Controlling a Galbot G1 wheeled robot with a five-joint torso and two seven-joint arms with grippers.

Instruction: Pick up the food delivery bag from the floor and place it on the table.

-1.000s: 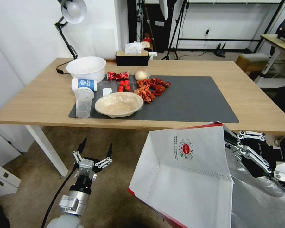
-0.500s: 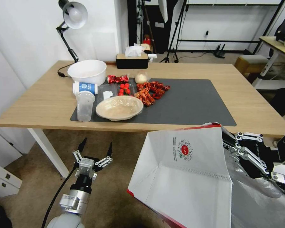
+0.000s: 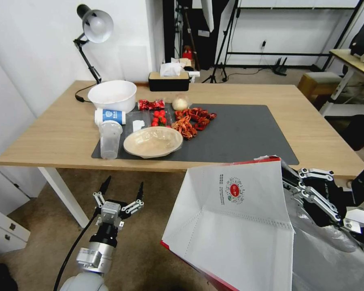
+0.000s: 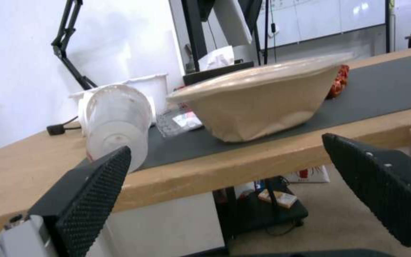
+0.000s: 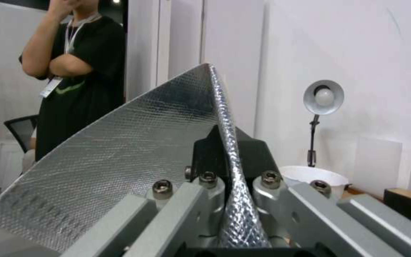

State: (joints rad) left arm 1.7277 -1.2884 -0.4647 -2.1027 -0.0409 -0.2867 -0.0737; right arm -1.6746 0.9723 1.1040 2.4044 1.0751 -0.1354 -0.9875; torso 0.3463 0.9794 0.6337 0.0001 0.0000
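Observation:
The food delivery bag (image 3: 234, 226) hangs at the lower right of the head view, white panel with a round red logo facing me, red trim along its edges, silver foil (image 3: 331, 258) behind. Its top edge reaches about the table's front edge. My right gripper (image 3: 295, 184) is shut on the bag's upper edge; in the right wrist view the fingers (image 5: 210, 150) pinch the foil lining (image 5: 120, 150). My left gripper (image 3: 121, 193) is open and holds nothing, low in front of the table (image 3: 56, 133). Its pads (image 4: 96, 185) frame the table's edge.
On the dark grey mat (image 3: 246, 133) lie a tan bowl (image 3: 153, 141), a clear cup (image 3: 109, 139), red crayfish (image 3: 192, 118) and snack packs. A lamp (image 3: 95, 24) and tissue box (image 3: 168, 81) stand at the back. The mat's right half is bare.
The table scene in the head picture has shifted a little down, so the camera has moved. The bag and both grippers keep their places in the view.

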